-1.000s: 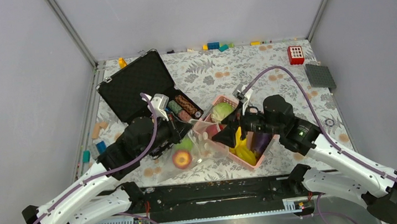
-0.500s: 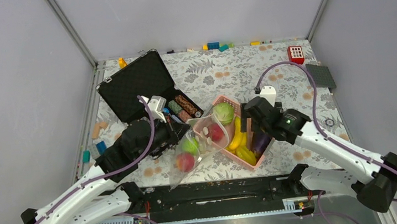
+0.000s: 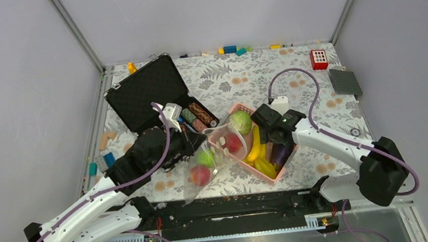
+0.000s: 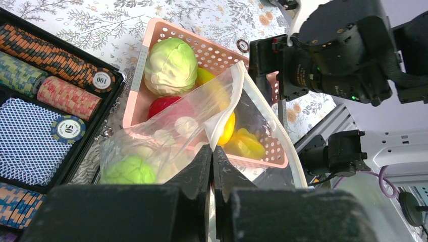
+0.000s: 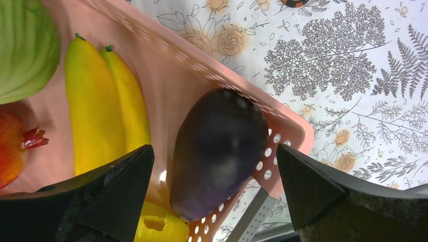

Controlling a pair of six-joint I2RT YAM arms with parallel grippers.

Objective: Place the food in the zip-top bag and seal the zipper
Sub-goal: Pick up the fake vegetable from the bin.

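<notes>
eggplant (image 5: 217, 151) lay in pink basket (image 5: 166, 65), by the middle of bench (image 3: 290, 68) near edge | right end effector (image 5: 209, 189) spread wide astride it | left end effector (image 4: 212, 161) clamped on zip-top bag (image 4: 166, 136) rim | eggplant judged light, rigid, slick: grip mid-body

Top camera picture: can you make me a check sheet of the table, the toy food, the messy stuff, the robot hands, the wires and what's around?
Surface: floral-print tablecloth, lying flat.
Job's things: clear plastic zip-top bag holds a green lime and a red apple, mouth open; pale green cabbage, yellow bananas and purple eggplant lie in the pink slatted basket.
Clutter: open black case with poker chips; red block, grey plate, small coloured blocks at the far edge.
Grippers: left gripper shut on the bag's mouth edge; right gripper open, a finger either side of the eggplant.
Cables: purple cable on each arm, no snag seen.
Surroundings: grey walls, metal frame posts.
</notes>
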